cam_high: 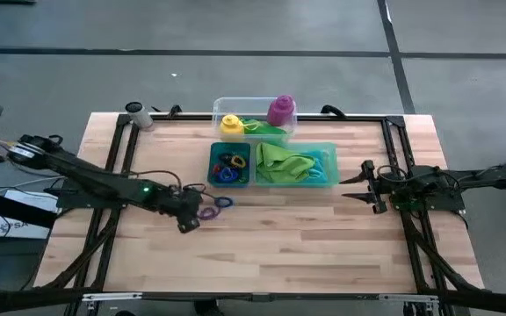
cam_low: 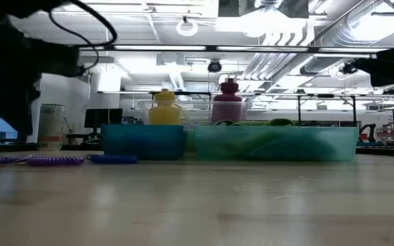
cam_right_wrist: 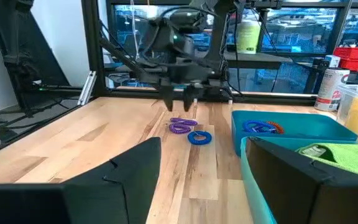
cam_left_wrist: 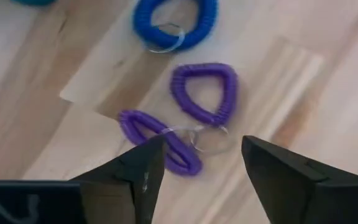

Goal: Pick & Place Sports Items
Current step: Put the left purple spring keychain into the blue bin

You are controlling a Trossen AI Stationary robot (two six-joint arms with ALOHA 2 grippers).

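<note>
Purple coil rings (cam_left_wrist: 197, 109) lie loose on the bare wood of the table (cam_high: 323, 237), left of centre, with a blue ring (cam_left_wrist: 176, 25) just beside them; all three sit outside the trays, so they look like the pieces not yet sorted. Left gripper (cam_high: 191, 217) hangs right over the purple pair, fingers apart and straddling them in its wrist view, nothing clamped, likely lined up for a grab. The two purple rings seem joined by a thin metal loop, so one pinch may lift both. Next along, two separate teal trays sit side by side near table centre: the left one holds a heap of small rings (cam_high: 230, 167) in blue, red and black, which is probably where the loose ones are meant to go; the right one holds a lime-green cloth (cam_high: 284, 164) bunched up inside. Just behind the trays, a clear tub (cam_high: 220, 107) carries the yellow bottle (cam_high: 230, 125) and the purple bottle (cam_high: 281, 110), both upright, plus another green cloth tucked between them. Far right, right gripper (cam_high: 355, 189) waits near the right tray's right end, pointing at it, fingers parted and empty, kept clear of the left arm's work. Risk: thin springy rings could slip out of a shallow pinch.
</note>
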